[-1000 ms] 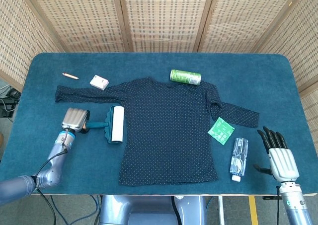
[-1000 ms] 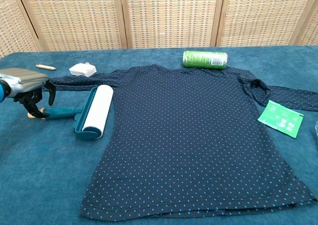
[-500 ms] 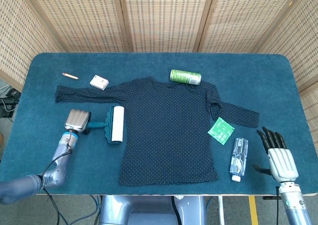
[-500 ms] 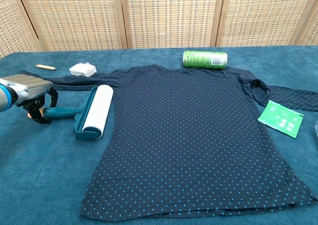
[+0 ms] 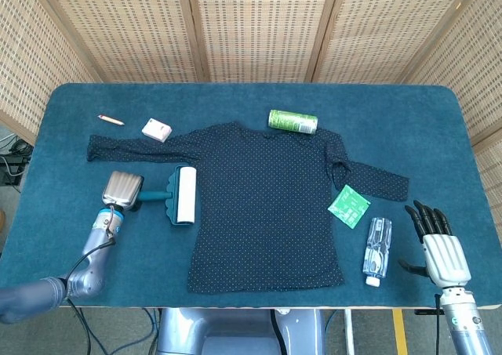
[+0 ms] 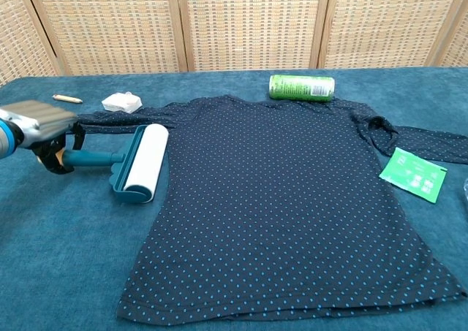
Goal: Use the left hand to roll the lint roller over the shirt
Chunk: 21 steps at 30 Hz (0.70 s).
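A dark blue dotted shirt [image 5: 267, 202] [image 6: 292, 192] lies spread flat across the middle of the table. The lint roller [image 5: 185, 196] [image 6: 142, 163], a white roll in a teal frame, lies by the shirt's left edge, below its left sleeve. Its teal handle [image 6: 91, 158] points left. My left hand [image 5: 123, 189] [image 6: 44, 126] grips the handle's end, its dark fingers curled under the silver back. The handle end looks slightly raised off the cloth. My right hand [image 5: 439, 245] is held above the table's near right corner with fingers spread and nothing in it; the chest view does not show it.
A green can [image 5: 292, 121] [image 6: 301, 87] lies by the shirt's collar. A green packet [image 5: 349, 206] [image 6: 413, 173] and a clear bottle [image 5: 377, 250] lie right of the shirt. A white box [image 5: 157, 129] [image 6: 121, 102] and a pencil [image 5: 110, 120] [image 6: 66, 98] lie far left.
My left hand has closed on the roller's handle. The roller has shifted slightly towards the far side. My right hand has stayed put.
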Available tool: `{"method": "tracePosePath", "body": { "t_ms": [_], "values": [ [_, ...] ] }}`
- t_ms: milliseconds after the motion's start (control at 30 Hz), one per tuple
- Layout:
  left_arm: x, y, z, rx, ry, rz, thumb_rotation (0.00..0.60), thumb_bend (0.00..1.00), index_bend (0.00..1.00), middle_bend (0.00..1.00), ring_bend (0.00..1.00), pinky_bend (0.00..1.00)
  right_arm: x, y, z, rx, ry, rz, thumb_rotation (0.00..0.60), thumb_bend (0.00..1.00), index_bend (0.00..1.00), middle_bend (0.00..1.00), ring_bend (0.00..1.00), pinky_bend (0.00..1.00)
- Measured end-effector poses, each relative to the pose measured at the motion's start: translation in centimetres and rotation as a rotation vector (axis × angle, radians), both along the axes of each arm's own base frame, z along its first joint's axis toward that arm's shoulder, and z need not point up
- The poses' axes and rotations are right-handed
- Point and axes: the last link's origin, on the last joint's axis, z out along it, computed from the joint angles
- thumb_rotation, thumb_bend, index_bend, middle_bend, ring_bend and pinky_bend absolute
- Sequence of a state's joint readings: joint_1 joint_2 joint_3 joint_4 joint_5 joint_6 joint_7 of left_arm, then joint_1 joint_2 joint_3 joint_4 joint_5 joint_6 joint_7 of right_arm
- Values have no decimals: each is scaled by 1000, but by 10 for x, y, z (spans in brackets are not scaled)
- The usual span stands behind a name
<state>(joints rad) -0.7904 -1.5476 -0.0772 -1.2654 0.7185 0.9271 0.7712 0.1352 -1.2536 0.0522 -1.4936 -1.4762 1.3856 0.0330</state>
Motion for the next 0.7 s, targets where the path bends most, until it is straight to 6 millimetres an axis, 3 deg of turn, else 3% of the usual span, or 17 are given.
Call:
{"method": "tracePosePath", "body": {
  "t_ms": [167,367,700],
  "values": [
    [14,1,11,-3,1,-20,600,575,884,867,715,651,0,0,0,1,1,-2,600,23,0,0,0,0],
    [44,8,20,-1,12,-52,600,582,907,881,727,659,-2,-2,1,0,-1,-11,600,23,0,0,0,0],
    [84,21,15,6,13,-100,600,550,921,897,750,710,-11,-7,1,0,2,-45,600,23,0,0,0,0]
  ]
}}
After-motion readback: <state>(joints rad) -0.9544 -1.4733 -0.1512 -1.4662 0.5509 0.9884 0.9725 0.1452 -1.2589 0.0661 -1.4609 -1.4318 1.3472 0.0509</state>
